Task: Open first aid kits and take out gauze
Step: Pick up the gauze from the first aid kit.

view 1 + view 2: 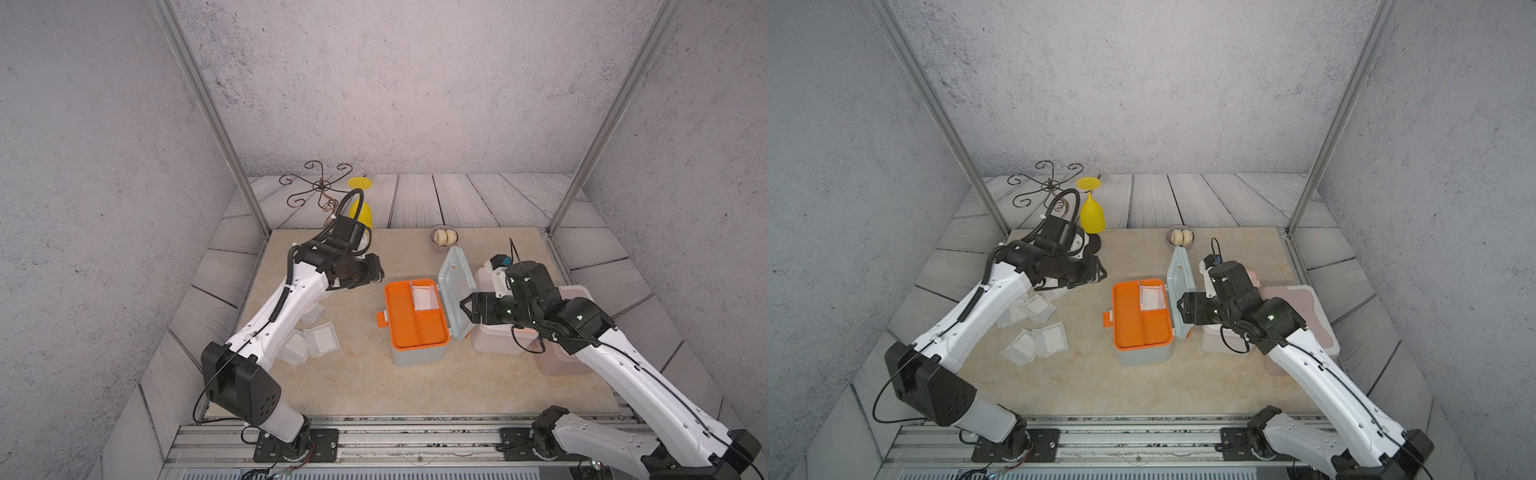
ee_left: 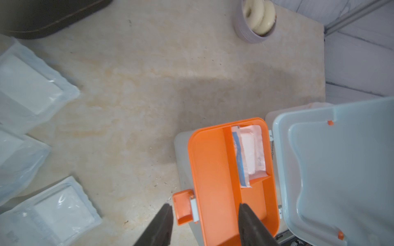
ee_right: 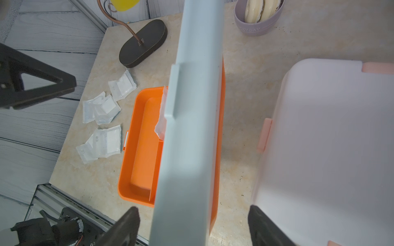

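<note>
Beige tabletop (image 1: pixel 374 386) with first aid kits (image 1: pixel 419 357), gauze (image 1: pixel 1054 338), bowl (image 3: pixel 253 30), stand (image 3: pixel 142 43)

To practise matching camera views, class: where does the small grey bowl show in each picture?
Top view: bowl at the table's back edge, just behind the open lid.
Top view: bowl in the same place, behind the lid.
Left wrist: bowl across bare table from the orange tray.
Right wrist: bowl by the lid's far end.
Shared landmark: the orange tray.

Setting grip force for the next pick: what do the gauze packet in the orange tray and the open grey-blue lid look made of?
Gauze packet: white pad sealed in thin clear film, going by its glossy, crinkled edges; likely soft. Lid: rigid moulded plastic, smooth matte finish, shown by its even colour and crisp moulded steps.
</note>
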Robot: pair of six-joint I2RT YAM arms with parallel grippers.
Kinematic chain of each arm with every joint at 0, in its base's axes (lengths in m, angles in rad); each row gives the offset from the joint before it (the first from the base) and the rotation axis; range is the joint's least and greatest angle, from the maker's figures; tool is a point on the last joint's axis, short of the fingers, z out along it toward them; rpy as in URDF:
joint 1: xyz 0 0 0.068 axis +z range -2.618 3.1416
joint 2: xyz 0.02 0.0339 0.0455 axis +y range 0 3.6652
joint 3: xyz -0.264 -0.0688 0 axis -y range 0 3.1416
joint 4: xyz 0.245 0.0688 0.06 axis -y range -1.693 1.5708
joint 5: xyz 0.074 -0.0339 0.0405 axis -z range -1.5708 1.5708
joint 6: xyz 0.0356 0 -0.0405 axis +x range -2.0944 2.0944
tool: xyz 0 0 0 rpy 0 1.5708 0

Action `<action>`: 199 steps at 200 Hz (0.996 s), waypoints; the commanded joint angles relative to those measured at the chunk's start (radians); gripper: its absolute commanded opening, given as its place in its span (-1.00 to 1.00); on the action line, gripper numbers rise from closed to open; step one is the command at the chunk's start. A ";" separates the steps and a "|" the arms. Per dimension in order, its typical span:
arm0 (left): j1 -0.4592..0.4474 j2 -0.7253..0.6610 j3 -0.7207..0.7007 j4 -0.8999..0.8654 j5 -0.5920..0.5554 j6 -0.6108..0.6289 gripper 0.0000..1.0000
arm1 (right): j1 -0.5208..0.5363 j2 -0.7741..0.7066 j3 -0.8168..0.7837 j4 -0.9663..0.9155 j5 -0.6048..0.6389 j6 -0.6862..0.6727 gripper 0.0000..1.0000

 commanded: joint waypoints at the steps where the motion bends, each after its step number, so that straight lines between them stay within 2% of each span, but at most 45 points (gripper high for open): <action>1: -0.084 0.058 0.050 -0.060 -0.091 -0.023 0.05 | -0.006 -0.031 -0.012 -0.015 0.037 -0.020 0.63; 51: -0.215 0.247 0.185 -0.102 -0.128 -0.022 0.04 | -0.009 -0.049 -0.031 -0.013 0.042 -0.016 0.63; 74: -0.231 0.326 0.251 -0.134 -0.140 -0.009 0.02 | -0.012 -0.056 -0.034 -0.017 0.044 -0.017 0.64; 130: -0.238 0.451 0.339 -0.180 -0.153 0.007 -0.21 | -0.015 -0.066 -0.042 -0.016 0.044 -0.016 0.63; 146: -0.240 0.467 0.340 -0.180 -0.147 0.008 -0.34 | -0.017 -0.065 -0.043 -0.016 0.044 -0.015 0.64; 199: -0.242 0.459 0.346 -0.179 -0.136 0.011 -0.96 | -0.023 -0.060 -0.046 -0.010 0.038 -0.015 0.63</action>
